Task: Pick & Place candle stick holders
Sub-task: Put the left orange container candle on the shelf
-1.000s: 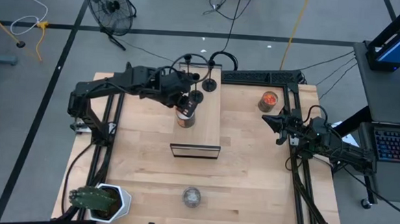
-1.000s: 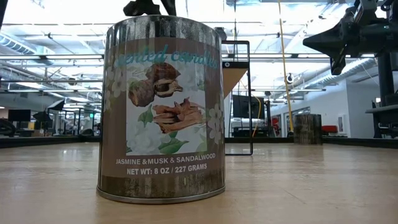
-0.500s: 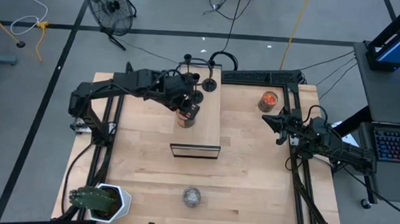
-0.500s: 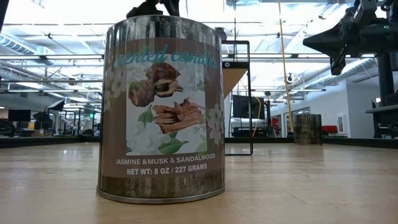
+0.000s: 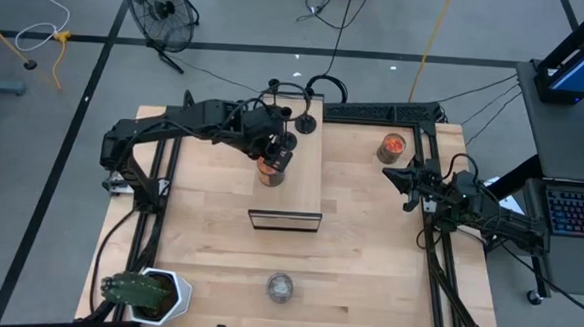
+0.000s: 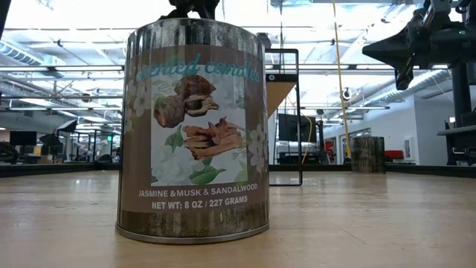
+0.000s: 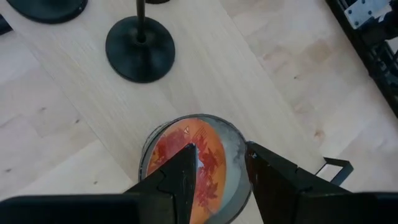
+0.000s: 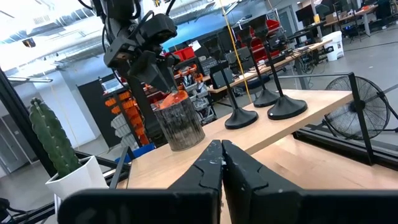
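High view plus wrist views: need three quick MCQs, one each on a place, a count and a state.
1. Where is the left gripper?
A. Over the potted cactus
B. Over the jar on the wooden board
C. Next to the right arm

2. How many candle stick holders stand on the board?
A. One
B. Two
C. Three

3. How are the right gripper's fingers?
A. Closed together, holding nothing
B. Wide open
C. Clamped on a holder

Answers:
1. B: the high view shows the left gripper above the jar with the orange top, which stands on the wooden board.
2. C: the right wrist view shows three black candle stick holders side by side beyond the jar.
3. A: in its own wrist view, the right gripper has its fingers meeting with nothing between them.
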### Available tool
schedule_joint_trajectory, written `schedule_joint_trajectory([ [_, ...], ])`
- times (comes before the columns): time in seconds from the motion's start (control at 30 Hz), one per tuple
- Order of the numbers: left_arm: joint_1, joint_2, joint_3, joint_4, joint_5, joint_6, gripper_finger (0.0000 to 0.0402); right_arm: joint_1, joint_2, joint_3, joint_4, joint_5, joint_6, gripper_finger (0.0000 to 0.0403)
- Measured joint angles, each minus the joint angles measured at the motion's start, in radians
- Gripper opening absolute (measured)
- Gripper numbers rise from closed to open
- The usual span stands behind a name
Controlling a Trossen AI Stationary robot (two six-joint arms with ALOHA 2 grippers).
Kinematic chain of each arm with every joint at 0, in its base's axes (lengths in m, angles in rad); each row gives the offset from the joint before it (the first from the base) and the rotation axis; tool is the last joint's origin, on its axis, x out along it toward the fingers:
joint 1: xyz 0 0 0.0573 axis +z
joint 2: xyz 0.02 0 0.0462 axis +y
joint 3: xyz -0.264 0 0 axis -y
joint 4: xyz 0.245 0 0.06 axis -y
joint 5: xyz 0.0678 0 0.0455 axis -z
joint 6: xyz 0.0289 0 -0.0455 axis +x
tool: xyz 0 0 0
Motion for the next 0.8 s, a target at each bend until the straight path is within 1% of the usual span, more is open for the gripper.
schedule_joint_trajectory([
  [0.13, -0.001, -0.009, 0.0, 0.0, -0.003, -0.012, 0.0143, 0.0, 0.0, 0.0, 0.0, 0.0, 0.0, 0.0],
  [0.37, -0.004, -0.025, 0.002, -0.019, -0.042, -0.014, 0.0143, 0.0, 0.0, 0.0, 0.0, 0.0, 0.0, 0.0],
  [0.57, 0.01, -0.014, 0.001, -0.122, -0.059, -0.019, 0.0143, 0.0, 0.0, 0.0, -0.001, 0.0, 0.0, 0.0],
  [0.8, 0.009, -0.014, 0.002, -0.103, -0.058, -0.013, 0.0143, 0.0, 0.0, 0.0, 0.0, 0.0, 0.0, 0.0],
])
